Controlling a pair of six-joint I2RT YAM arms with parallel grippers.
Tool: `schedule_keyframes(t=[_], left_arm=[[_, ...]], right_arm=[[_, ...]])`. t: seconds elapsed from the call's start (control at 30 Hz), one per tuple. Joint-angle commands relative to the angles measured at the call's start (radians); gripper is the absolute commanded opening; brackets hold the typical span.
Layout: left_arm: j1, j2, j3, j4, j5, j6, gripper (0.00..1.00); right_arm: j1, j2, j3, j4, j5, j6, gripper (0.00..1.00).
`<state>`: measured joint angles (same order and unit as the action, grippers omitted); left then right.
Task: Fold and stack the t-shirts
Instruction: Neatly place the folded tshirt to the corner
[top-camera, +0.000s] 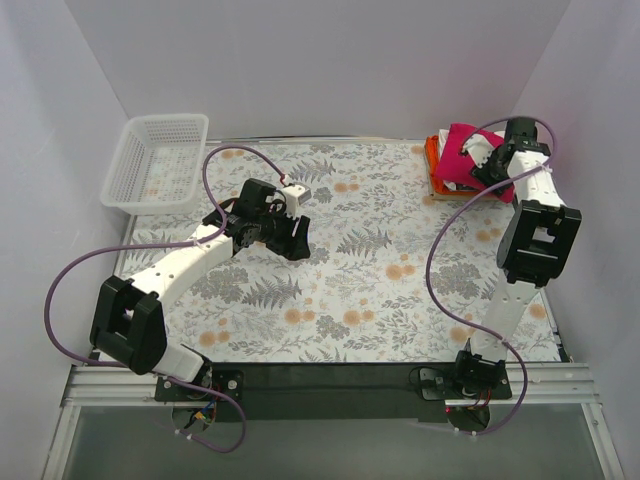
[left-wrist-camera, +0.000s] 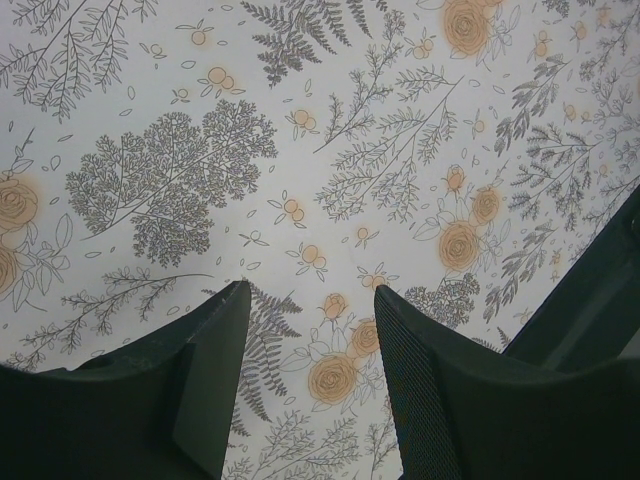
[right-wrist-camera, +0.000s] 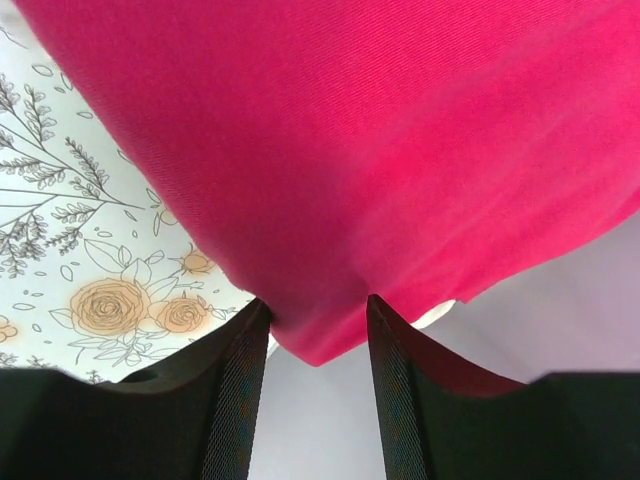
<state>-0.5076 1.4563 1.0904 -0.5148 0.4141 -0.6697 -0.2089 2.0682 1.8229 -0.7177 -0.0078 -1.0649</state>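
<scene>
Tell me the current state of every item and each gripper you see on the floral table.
White plastic mesh basket: upright, empty.
Crimson-pink cloth t-shirt: folded, on top of the pile.
Orange cloth t-shirt: folded, at the pile's bottom.
Left gripper: open, holding nothing.
Right gripper: jaws around the top t-shirt's edge; grip unclear.

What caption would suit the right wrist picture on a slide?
Edge of the crimson-pink t-shirt dips between the right fingers, floral tablecloth at left.

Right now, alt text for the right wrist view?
A crimson-pink t-shirt fills most of the frame, its lower edge dipping between the right tool's two dark fingers. The floral table cover shows at left; whether the fingers pinch the cloth is unclear.
</scene>
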Motion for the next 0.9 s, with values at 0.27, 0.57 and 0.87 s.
schedule_keyframes(t=[0.27,0.57,0.87], left_arm=[[0.003,-0.033,-0.001,0.007,0.015,0.004,0.50],[0.003,-0.030,-0.004,0.001,0.006,0.007,0.50],[0.003,-0.034,-0.007,-0.002,0.003,0.013,0.50]], right_arm=[[0.000,-0.079,-0.184,0.158,0.121,-0.130,0.52],[-0.001,-0.108,-0.186,0.319,0.198,-0.139,0.09],[-0.026,-0.123,-0.209,0.385,0.203,-0.277,0.01]])
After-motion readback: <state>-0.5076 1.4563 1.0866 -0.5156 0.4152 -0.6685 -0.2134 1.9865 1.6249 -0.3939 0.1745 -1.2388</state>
